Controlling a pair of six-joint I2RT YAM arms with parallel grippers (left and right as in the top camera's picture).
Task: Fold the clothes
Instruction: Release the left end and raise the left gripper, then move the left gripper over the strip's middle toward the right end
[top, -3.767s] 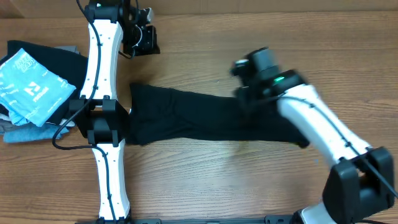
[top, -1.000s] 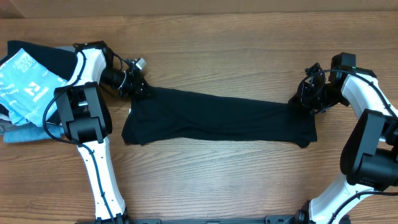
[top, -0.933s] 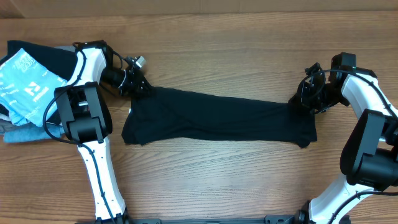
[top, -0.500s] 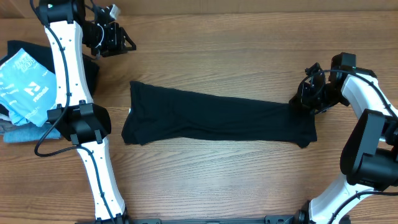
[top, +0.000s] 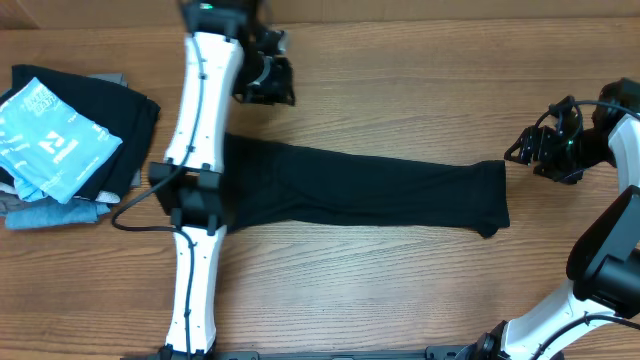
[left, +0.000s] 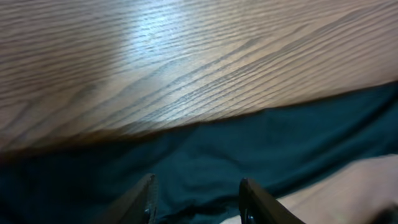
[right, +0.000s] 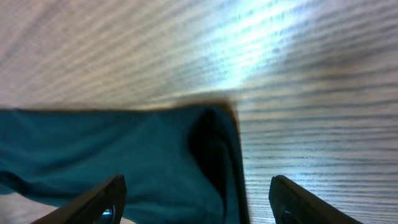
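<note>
The clothes, a black T-shirt (top: 380, 195) folded into a long band, lie flat across the middle of the table. My left arm's white link crosses the band's left end and hides part of it. The left gripper (top: 272, 88) hovers over bare wood just beyond the shirt's upper left edge; in the left wrist view its jaws (left: 199, 200) stand open above the dark cloth (left: 249, 143), holding nothing. My right gripper (top: 522, 155) is just off the shirt's right end, open wide (right: 196, 200) with only the cloth's edge (right: 124, 149) below it.
A pile of other garments sits at the table's far left: a light-blue one with white print (top: 45, 135) on top of black, grey and blue folded pieces (top: 50, 212). Bare wooden tabletop (top: 400, 80) surrounds the shirt on the far, near and right sides.
Both grippers let go of the shirt's ends. The left one lifted away, then swung right to above the upper left edge. The right one opened and drew back to the right.
</note>
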